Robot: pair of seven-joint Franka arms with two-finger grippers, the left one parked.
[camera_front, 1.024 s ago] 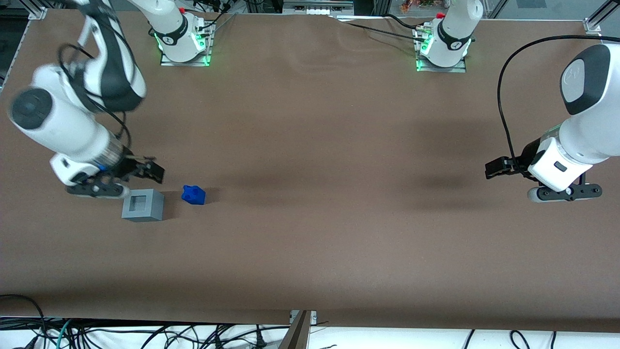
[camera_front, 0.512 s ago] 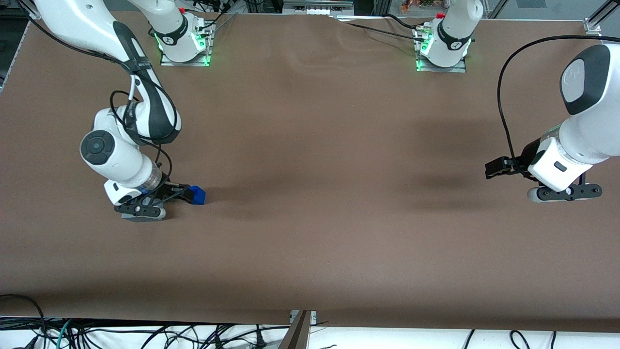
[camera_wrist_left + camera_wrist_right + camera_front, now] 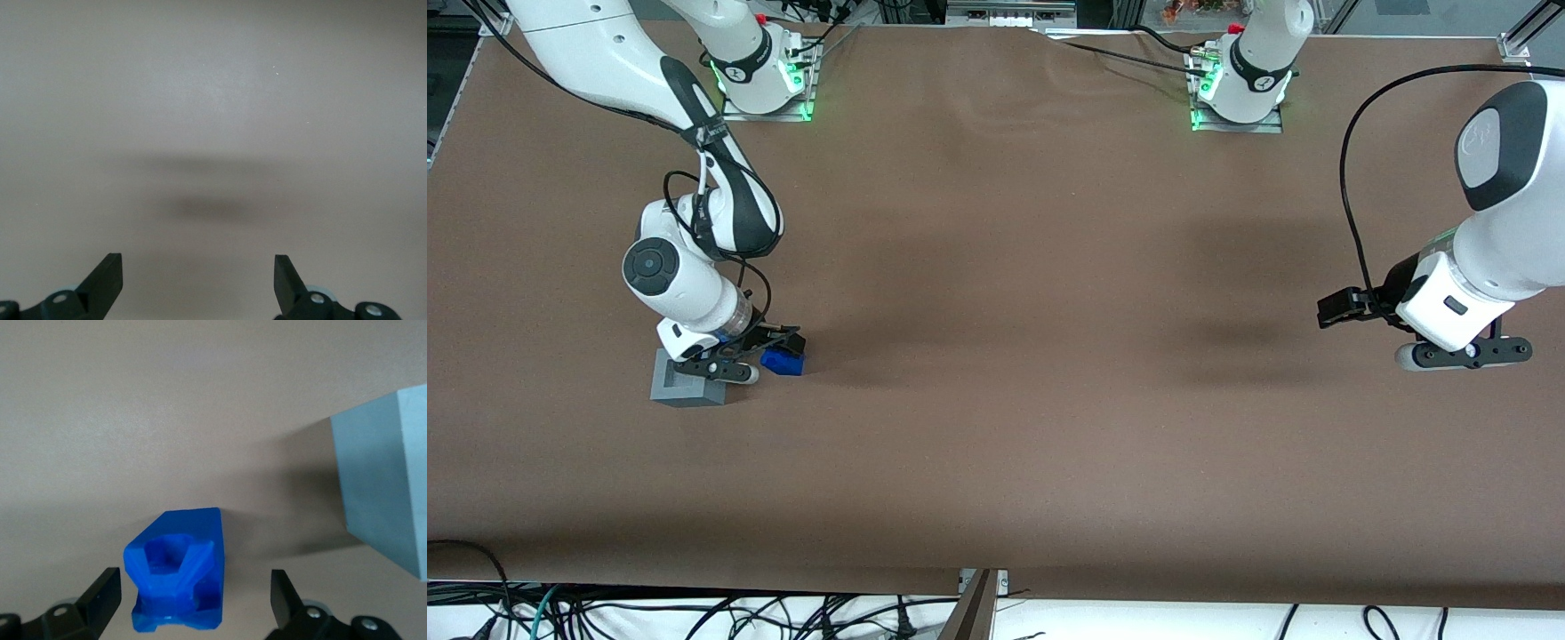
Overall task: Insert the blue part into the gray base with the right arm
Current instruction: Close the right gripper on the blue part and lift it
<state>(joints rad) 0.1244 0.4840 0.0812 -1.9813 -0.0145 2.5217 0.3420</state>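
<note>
Hovering low over the table, the black two-finger gripper [image 3: 775,348] of the white right arm [image 3: 694,258] has its fingers [image 3: 100,597] spread wide, one on each side of the small bright-blue plastic block with a bumpy top [image 3: 177,570], neither visibly touching it, so nothing is grasped. In the front view the blue block [image 3: 784,361] sits on the brown table covering [image 3: 1049,356], partly hidden under the gripper. The light-grey plastic cube with a recessed top [image 3: 685,387] stands just beside the block, at about eight o'clock from it in the front view, apart from it, with the arm's wrist hardware overlapping its top face. In the wrist view only one corner of the grey cube [image 3: 387,487] shows.
</note>
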